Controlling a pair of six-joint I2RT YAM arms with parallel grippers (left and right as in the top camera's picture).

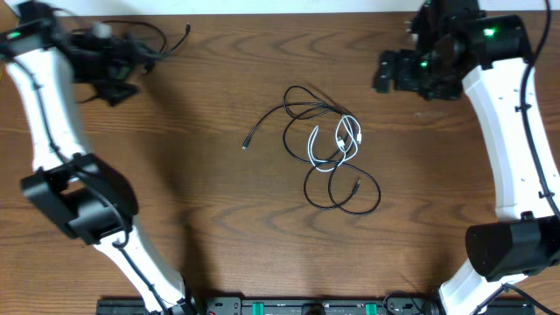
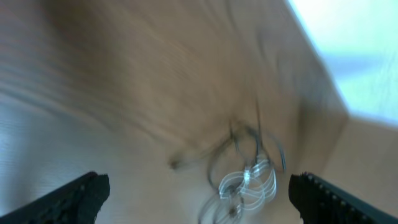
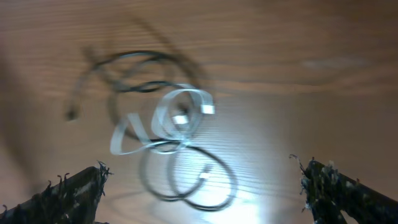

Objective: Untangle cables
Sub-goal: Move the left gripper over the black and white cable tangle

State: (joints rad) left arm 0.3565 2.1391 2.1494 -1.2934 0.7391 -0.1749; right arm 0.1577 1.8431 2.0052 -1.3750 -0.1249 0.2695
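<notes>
Left gripper (image 2: 199,183), right gripper (image 3: 204,169), both wide open, empty, one white cable (image 1: 313,146) among black cables (image 1: 262,124)

Blurred tangled cables (image 3: 180,118) beyond spread gripper (image 3: 202,169)

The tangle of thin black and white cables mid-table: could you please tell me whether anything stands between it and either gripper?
Nothing visible does. Only bare brown wooden table lies between the tangle of thin black and white cables and the open left gripper or the open right gripper.
</notes>
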